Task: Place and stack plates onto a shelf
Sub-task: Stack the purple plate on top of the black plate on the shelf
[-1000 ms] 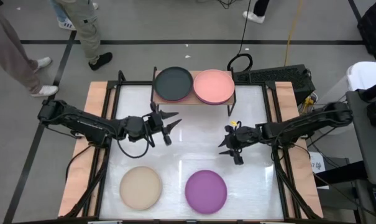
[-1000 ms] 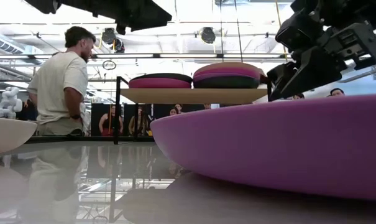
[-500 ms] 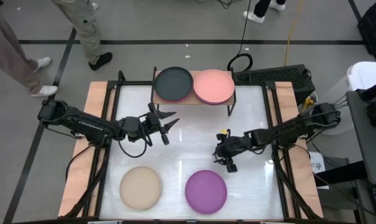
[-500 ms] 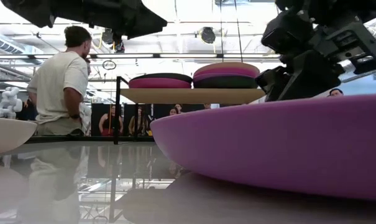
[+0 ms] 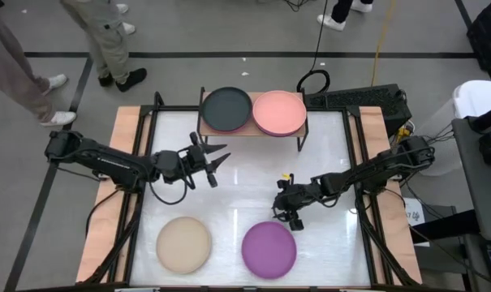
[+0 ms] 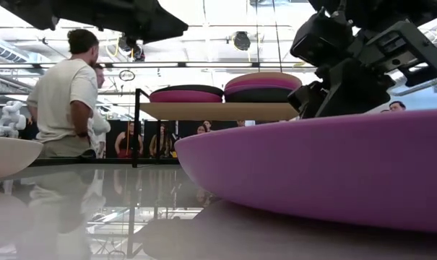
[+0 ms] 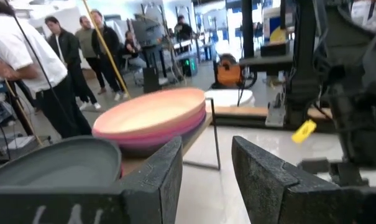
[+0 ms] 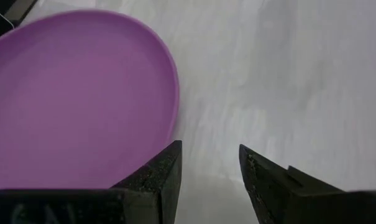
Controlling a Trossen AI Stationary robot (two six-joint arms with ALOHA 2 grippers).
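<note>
The right gripper (image 5: 289, 212) had dropped from mid-table to just above the purple plate's (image 5: 269, 249) far rim, fingers apart; the left gripper (image 5: 213, 160), also parted, hung before the shelf (image 5: 253, 132) bearing black-grey (image 5: 226, 108) and salmon (image 5: 279, 113) stacks; the beige plate (image 5: 183, 243) lay beside the purple.

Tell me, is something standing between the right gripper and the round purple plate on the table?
Nothing visible. The right gripper, fingers open, hovers beside the far rim of the round matte purple plate, with only bare white tabletop between them.
</note>
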